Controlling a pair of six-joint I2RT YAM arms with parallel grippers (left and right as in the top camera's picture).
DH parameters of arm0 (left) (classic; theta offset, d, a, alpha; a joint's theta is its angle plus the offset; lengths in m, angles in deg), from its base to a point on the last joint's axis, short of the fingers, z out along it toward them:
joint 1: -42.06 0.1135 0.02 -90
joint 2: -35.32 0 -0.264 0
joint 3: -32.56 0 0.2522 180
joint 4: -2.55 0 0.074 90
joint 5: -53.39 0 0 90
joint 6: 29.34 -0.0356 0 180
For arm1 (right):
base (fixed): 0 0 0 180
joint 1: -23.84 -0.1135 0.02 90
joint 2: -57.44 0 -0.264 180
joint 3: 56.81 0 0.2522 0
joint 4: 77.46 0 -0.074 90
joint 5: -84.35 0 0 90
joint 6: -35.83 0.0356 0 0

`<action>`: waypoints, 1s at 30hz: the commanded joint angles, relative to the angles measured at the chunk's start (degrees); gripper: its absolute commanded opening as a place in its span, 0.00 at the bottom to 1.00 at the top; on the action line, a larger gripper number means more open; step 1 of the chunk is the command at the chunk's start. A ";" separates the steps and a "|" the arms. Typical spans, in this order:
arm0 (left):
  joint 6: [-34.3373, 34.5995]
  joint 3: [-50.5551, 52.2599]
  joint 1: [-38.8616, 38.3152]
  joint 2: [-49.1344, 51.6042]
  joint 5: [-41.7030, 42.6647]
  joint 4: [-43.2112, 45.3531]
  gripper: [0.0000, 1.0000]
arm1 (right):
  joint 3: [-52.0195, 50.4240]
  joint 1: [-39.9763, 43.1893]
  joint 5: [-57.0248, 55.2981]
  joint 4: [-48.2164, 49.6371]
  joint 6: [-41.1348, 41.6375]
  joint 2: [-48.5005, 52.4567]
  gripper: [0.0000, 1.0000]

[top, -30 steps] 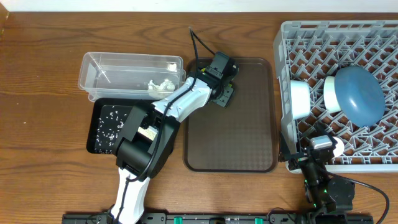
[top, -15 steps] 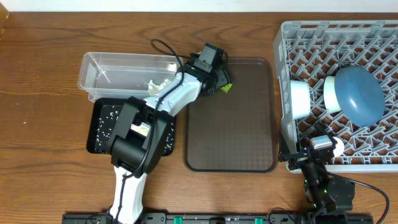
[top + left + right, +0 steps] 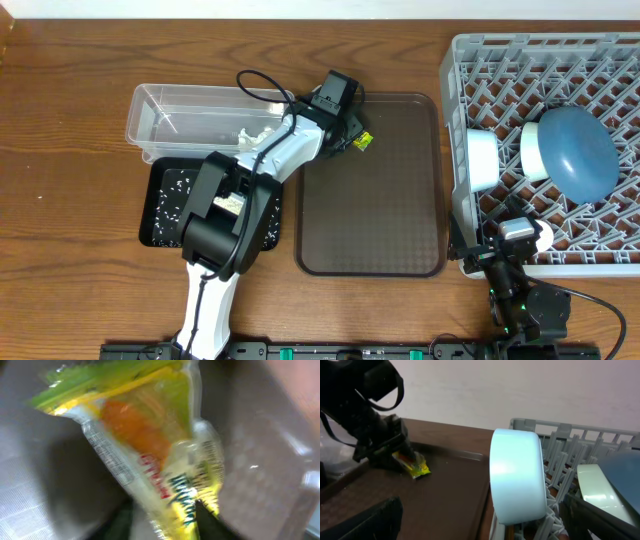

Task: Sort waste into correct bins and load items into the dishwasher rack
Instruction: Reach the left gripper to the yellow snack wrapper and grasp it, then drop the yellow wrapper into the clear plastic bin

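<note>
Three bowls are already on edge in the large grey pegged plastic dishwasher rack (image 3: pixel 560 55) on the right: the big dark-blue bowl (image 3: pixel 578 150), a pale-green bowl (image 3: pixel 533 150) tucked against it, and a white bowl (image 3: pixel 483 160) nearest the rack's left wall. So the loading looks mostly handled. I can't spot the pink cup or the chopsticks in any view, so no call on those.

Waste side: the crumpled white tissue (image 3: pixel 252 134) sits in the clear plastic rectangular tub (image 3: pixel 190 110) at far left, and loose white rice grains (image 3: pixel 175 195) are scattered in the shallow black tray (image 3: pixel 145 215) just in front of it. What's left is the small yellow-green printed wrapper (image 3: pixel 364 141). My left gripper (image 3: pixel 352 135) is still closing its fingers on it at the far-left corner of the flat brown serving tray (image 3: pixel 380 220). I can't tell if it's off the tray surface or brushing it, and the wrist cam is just a blur of wrapper. My guess is it goes in the tub right beside it.

My right gripper (image 3: pixel 500 250) is parked at the near-left corner of the rack, fingers spread wide, nothing between them.

It's all on a dark wood-grain table (image 3: pixel 60 200), with a plain pale wall (image 3: pixel 495 385) behind.
</note>
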State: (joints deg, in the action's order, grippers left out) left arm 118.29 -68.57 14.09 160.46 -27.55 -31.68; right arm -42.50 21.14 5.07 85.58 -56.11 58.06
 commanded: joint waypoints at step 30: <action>-44.65 0.37 10.60 -24.55 -24.59 -25.18 0.06 | -0.24 0.81 0.24 0.00 0.61 -0.20 0.99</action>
State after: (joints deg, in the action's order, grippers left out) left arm 77.48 -69.12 21.57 133.51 -47.09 -58.30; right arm -42.50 21.14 5.07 85.58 -56.11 58.08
